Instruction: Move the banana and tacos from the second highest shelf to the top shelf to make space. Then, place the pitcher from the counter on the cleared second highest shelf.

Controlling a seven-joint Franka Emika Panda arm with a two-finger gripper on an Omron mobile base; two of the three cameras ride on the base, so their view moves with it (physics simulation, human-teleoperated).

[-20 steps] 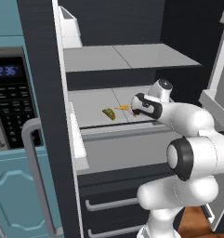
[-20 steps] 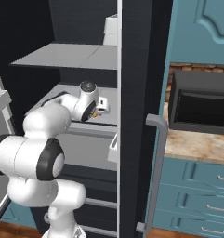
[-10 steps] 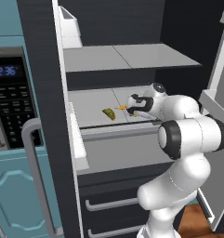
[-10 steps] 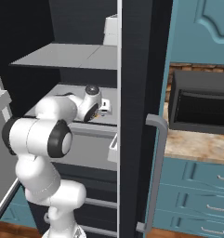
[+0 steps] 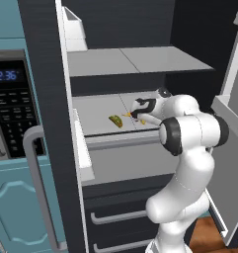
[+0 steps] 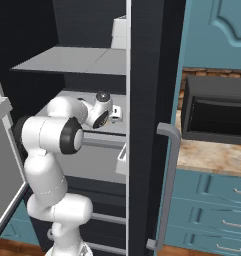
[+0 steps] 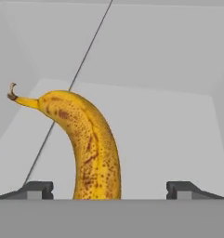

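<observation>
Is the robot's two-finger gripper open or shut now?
Open: the gripper has its dark fingertips wide apart, with the spotted yellow banana between them, ungripped.

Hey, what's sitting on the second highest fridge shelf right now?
On the second highest shelf lie the tacos and, just right of them, the banana, with the open gripper around its lower end. The arm covers the shelf's right part.

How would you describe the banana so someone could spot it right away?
In the open fridge, look at the second highest shelf, the slab under the top shelf. The banana lies there before the open gripper. It is yellow with brown speckles, unlike the olive-green tacos beside it.
</observation>
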